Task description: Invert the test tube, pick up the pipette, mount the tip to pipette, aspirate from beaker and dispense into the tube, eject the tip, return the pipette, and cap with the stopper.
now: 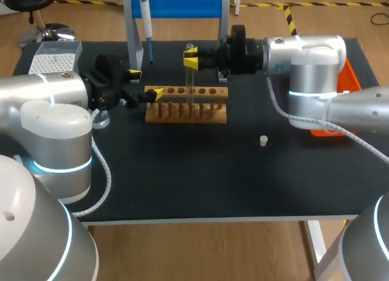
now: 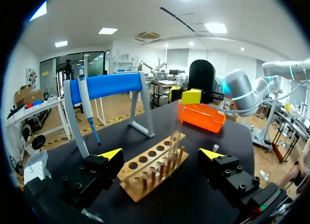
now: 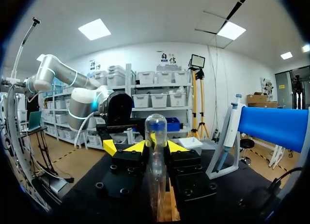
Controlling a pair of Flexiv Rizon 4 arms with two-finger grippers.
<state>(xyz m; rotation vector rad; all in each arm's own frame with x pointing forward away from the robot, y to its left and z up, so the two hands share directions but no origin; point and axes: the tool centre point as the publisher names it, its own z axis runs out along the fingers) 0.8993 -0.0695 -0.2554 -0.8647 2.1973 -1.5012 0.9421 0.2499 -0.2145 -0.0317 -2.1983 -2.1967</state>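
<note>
My right gripper (image 1: 191, 61) is shut on a clear test tube (image 1: 190, 83), which it holds upright over the wooden rack (image 1: 185, 104). In the right wrist view the tube (image 3: 156, 156) sits between the yellow-tipped fingers with its rounded end up. My left gripper (image 1: 146, 84) stands open at the rack's left end, and in its own view the rack (image 2: 152, 166) lies between and ahead of the fingers. The pipette (image 1: 144, 19) hangs on the blue stand (image 1: 182, 4) behind the rack. A small white stopper (image 1: 263, 140) lies on the mat to the right.
A tip box (image 1: 55, 59) stands at the back left. A glass beaker (image 1: 100, 118) is partly hidden under my left arm. An orange tray (image 1: 343, 80) shows behind my right arm at the table's right edge.
</note>
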